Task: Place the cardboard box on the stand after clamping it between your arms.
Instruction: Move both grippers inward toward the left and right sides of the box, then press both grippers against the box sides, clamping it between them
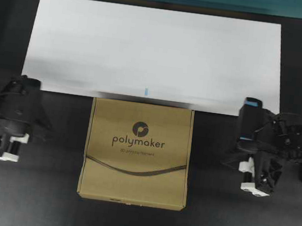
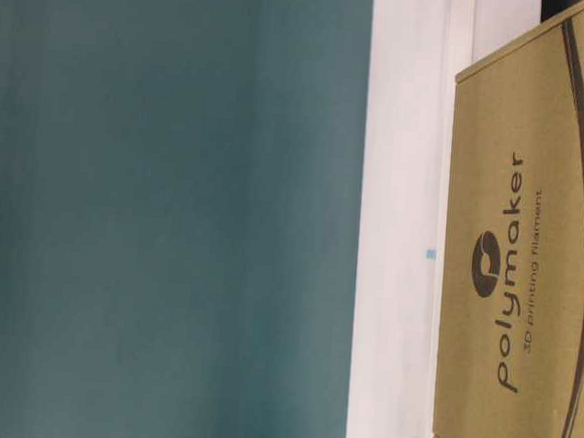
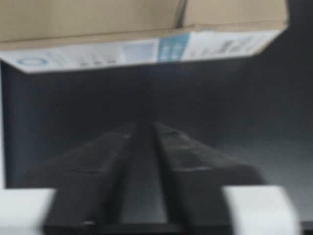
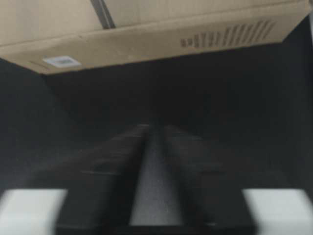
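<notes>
Both grippers hang off to the sides of the cardboard box (image 1: 137, 153), touching nothing: the left gripper (image 1: 4, 153) sits well out to the box's left over the dark table (image 1: 46, 199), and the right gripper (image 1: 256, 185) is out to its right, each a black lattice-patterned body with white blocks at its end. From the left wrist camera, the left gripper's two flat black fingers (image 3: 190, 171) run side by side toward the box with only a thin slit between them, so it looks barely parted and holds nothing. From the right wrist camera the picture is blurred; the right gripper's fingers (image 4: 195, 176) show a narrow wedge of gap and nothing in it. The box is a flat, square, matte brown carton printed with a round dark logo, "polymaker" and one curved dark line, with pale labels along its side edges. It lies flat on the table, its far edge right up against the near edge of the stand (image 1: 121, 43), a wide, smooth white rectangle with a small light-blue mark (image 1: 146, 91) at that edge.
</notes>
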`<state>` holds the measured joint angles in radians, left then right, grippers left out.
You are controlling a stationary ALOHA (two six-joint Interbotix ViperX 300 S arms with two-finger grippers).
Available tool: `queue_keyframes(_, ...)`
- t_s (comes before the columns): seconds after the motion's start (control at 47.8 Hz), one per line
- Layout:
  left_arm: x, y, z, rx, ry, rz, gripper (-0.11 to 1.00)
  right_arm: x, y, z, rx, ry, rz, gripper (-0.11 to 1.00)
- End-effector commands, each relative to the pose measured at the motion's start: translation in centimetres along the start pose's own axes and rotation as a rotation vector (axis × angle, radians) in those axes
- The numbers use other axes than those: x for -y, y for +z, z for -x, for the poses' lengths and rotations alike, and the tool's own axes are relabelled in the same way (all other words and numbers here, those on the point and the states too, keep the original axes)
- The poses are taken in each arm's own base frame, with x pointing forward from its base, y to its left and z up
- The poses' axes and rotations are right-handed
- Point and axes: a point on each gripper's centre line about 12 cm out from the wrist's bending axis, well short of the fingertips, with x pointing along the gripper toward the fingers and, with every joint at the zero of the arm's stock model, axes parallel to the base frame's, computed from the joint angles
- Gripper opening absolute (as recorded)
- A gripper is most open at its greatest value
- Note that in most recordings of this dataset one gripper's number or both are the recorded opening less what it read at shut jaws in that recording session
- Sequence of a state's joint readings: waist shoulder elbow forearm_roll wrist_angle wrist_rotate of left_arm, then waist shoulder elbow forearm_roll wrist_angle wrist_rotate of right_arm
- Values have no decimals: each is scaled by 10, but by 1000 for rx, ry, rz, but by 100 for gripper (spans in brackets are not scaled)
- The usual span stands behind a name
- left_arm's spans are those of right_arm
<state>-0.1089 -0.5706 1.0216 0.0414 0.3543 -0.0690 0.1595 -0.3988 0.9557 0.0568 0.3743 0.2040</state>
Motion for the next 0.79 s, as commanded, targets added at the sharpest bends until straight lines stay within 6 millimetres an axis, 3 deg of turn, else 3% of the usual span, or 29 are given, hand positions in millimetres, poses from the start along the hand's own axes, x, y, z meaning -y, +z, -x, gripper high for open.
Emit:
queue_keyframes(0.0, 1, 5, -7, -3, -2, 5, 32, -3, 0, -7, -23, 1, 1, 37)
queue_keyframes(0.126, 1, 0, -22, -46, 0, 43, 68, -3, -6, -20, -69, -16, 45, 73)
queue_keyframes(0.209, 1, -4, -33, -66, 1, 68, 83, -3, -7, -27, -91, -26, 82, 84)
queue_keyframes(0.397, 2, -1, -56, -66, -3, 87, 76, -2, -4, -46, -116, -42, 140, 82)
queue_keyframes(0.774, 3, -3, -95, -146, 2, 86, 76, -4, -2, -92, -143, -42, 198, 82)
